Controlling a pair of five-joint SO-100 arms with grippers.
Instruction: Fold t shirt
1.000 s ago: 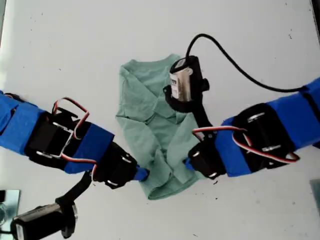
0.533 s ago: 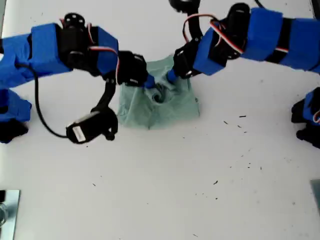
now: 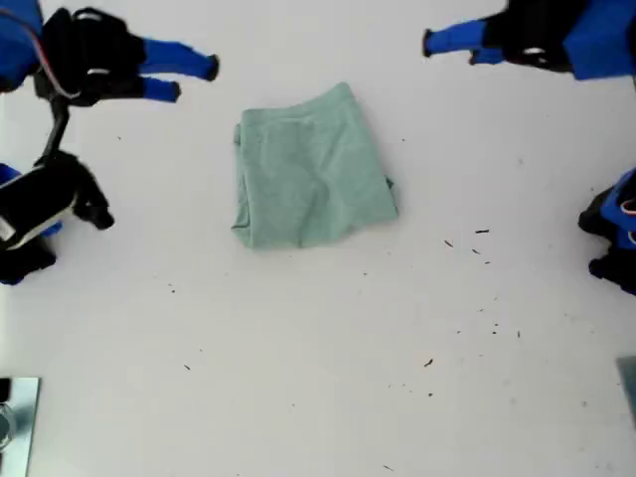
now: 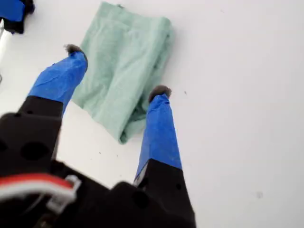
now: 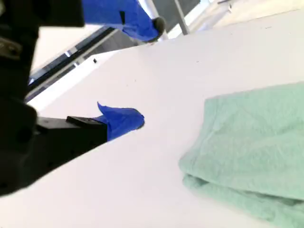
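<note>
The t shirt (image 3: 313, 169) lies on the white table as a pale green, roughly square folded bundle, in the upper middle of the exterior view. Its layered edge shows in the second wrist view (image 5: 247, 156), and it lies below the spread fingers in the first wrist view (image 4: 121, 66). My first gripper (image 3: 449, 50) (image 4: 116, 70) is open at the exterior view's upper right, clear of the cloth. Toward the exterior view's upper left, my second gripper (image 3: 194, 79) (image 5: 149, 71) is open and also apart from the shirt. Neither holds anything.
A blue arm base (image 3: 614, 238) stands at the exterior view's right edge. The second arm's wrist camera (image 3: 45, 199) hangs at the exterior view's left edge. A metal piece (image 3: 15, 417) sits in the exterior view's lower left corner. Dark specks (image 3: 467, 238) dot the table.
Both grippers held the shirt's near hem, carried it across to the far edge, then let go. They have drawn back to opposite upper sides of the exterior view. The shirt now lies folded.
</note>
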